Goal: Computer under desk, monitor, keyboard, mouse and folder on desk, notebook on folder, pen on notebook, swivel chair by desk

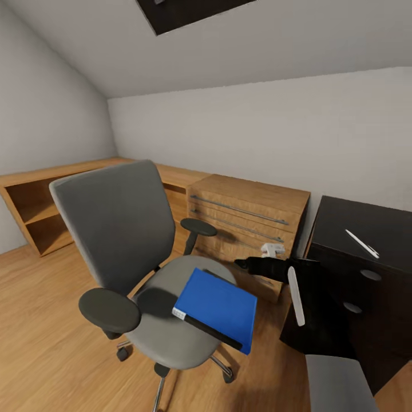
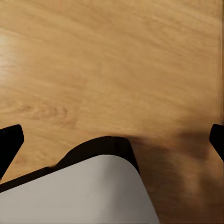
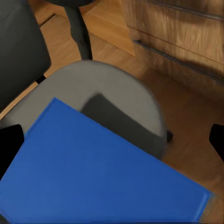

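Folder (image 1: 220,306), bright blue, flat on swivel chair (image 1: 171,320); right tool (image 1: 243,265) released.

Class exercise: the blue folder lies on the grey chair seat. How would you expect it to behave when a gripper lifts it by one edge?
The folder looks flat and straight-edged, so it is probably fairly stiff, though it might sag a little. Its smooth cover could slip. One corner overhangs the swivel chair seat, giving an edge to grasp, but the castored chair may roll if pushed.

We see matt grey cloth on the chair (image 1: 120,229), a smooth bright blue folder (image 1: 220,306), satin wood floor (image 1: 46,320), and wooden drawers (image 1: 246,220) with metal handles.
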Robot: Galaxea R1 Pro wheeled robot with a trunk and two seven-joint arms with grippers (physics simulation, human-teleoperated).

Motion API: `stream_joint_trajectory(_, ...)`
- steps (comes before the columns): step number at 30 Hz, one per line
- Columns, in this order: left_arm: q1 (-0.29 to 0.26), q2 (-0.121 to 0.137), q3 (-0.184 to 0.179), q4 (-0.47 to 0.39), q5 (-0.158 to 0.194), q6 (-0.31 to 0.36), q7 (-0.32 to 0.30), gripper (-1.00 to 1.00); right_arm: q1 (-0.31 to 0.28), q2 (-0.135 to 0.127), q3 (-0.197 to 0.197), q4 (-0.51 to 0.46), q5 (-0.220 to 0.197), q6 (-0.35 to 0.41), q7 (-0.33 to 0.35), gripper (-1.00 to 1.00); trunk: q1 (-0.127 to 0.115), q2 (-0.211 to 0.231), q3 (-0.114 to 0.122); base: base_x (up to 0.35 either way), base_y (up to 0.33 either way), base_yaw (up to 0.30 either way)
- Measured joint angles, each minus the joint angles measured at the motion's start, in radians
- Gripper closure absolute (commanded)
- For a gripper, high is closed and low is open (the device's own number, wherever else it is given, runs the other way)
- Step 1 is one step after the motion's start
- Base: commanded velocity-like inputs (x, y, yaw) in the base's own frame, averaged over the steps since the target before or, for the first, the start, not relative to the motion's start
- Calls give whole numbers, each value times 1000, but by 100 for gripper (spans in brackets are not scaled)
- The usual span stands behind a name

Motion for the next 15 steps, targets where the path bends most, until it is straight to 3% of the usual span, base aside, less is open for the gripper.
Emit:
stream_joint_trajectory(5,1,0,0,3,0,0,0,-100,0,0,-18,6,-56,-1,3,-100,0,0,3,-39,4,-160)
stream_joint_trajectory(6,1,1,0,4,0,0,2,-100,2,6,-113,40,-69,-3,4,-100,0,0,3,-24,1,-24)
stream_joint_trajectory(7,1,1,0,5,-1,0,5,-100,7,12,-172,53,-96,-2,6,-100,0,0,3,-19,0,-19)
stream_joint_trajectory(9,1,1,0,5,-1,0,7,-100,20,16,-215,61,-129,-2,8,-100,0,0,3,-31,-4,-11)
stream_joint_trajectory(10,1,1,0,5,-1,0,9,-100,50,18,-251,63,-187,-4,12,-100,0,0,3,-160,-65,-4)
stream_joint_trajectory(11,1,1,0,5,-1,0,10,-100,76,17,-271,62,-277,-3,8,-100,0,0,3,-211,-90,-3)
stream_joint_trajectory(12,2,1,0,6,-1,0,10,-100,88,15,-279,62,-327,-2,4,-100,0,0,3,-244,-101,-2)
stream_joint_trajectory(15,2,1,0,6,0,0,10,-100,101,13,-290,66,-391,-2,-5,-100,0,0,3,-171,-58,-1)
